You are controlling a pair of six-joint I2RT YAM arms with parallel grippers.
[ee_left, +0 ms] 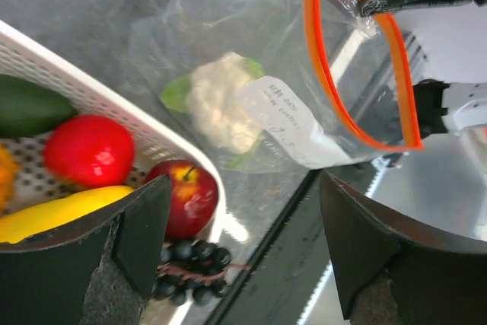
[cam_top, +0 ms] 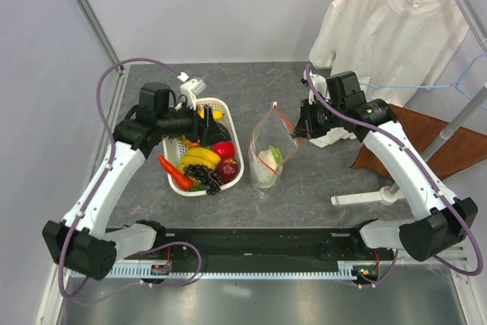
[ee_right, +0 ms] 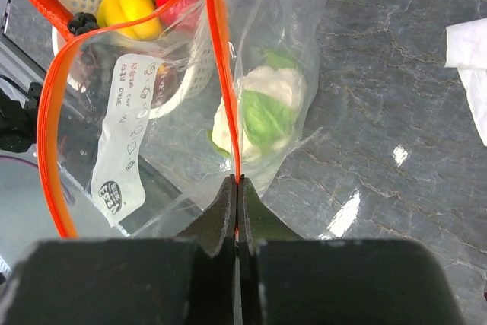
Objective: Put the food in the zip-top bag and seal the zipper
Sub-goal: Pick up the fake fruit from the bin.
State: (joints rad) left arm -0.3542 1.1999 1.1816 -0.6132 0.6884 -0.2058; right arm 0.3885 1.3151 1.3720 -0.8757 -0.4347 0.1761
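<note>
The clear zip-top bag (cam_top: 268, 154) stands on the table to the right of the basket with its mouth open. My right gripper (cam_top: 302, 129) (ee_right: 237, 186) is shut on the red-orange zipper strip (ee_right: 225, 74) and holds that edge up. A pale cauliflower with green leaves (cam_top: 268, 157) (ee_left: 219, 106) (ee_right: 262, 112) lies inside the bag. My left gripper (cam_top: 204, 122) (ee_left: 245, 188) is open and empty above the white mesh basket (cam_top: 237, 176). The basket holds a red chili (cam_top: 176, 174), dark grapes (cam_top: 204, 179), a banana (cam_top: 202, 157), a red round fruit (cam_top: 224, 149) and an apple (ee_left: 189, 197).
A white T-shirt (cam_top: 388, 28) hangs on a rack at the back right. A brown cloth (cam_top: 449, 146) and the rack's white foot (cam_top: 365, 198) lie on the right. A white cloth (cam_top: 333, 136) lies beneath the right gripper.
</note>
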